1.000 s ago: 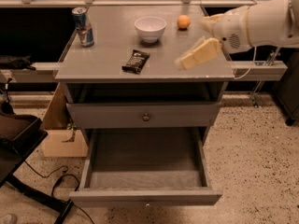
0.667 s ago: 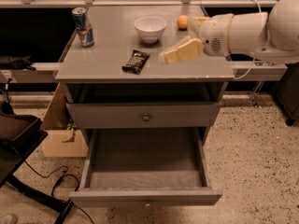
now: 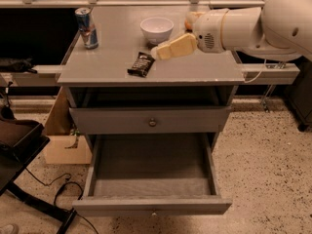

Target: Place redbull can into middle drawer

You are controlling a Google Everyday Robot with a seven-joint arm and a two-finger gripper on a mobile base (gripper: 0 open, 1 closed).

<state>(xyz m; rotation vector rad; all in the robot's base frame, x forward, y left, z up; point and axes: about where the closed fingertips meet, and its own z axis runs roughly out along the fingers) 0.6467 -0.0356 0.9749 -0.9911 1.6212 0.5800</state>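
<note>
The redbull can (image 3: 87, 27) stands upright at the left edge of the grey cabinet top (image 3: 195, 69). The middle drawer (image 3: 151, 206) is pulled out wide below, and its grey floor is bare. My gripper (image 3: 163, 50) hovers over the middle of the top, just right of the white bowl (image 3: 156, 29) and above the dark snack-bar wrapper (image 3: 141, 64). It is well to the right of the can and holds nothing that I can see. The white arm (image 3: 253, 26) reaches in from the right.
The top drawer front (image 3: 152, 122) with its round knob is shut above the open drawer. An orange fruit (image 3: 190, 17) lies behind the arm. A cardboard box (image 3: 63, 145) and a dark chair (image 3: 19, 145) with cables stand on the floor at the left.
The arm has swept left across the cabinet top, from the right side to beside the bowl. The can, bowl, wrapper and drawers have not moved.
</note>
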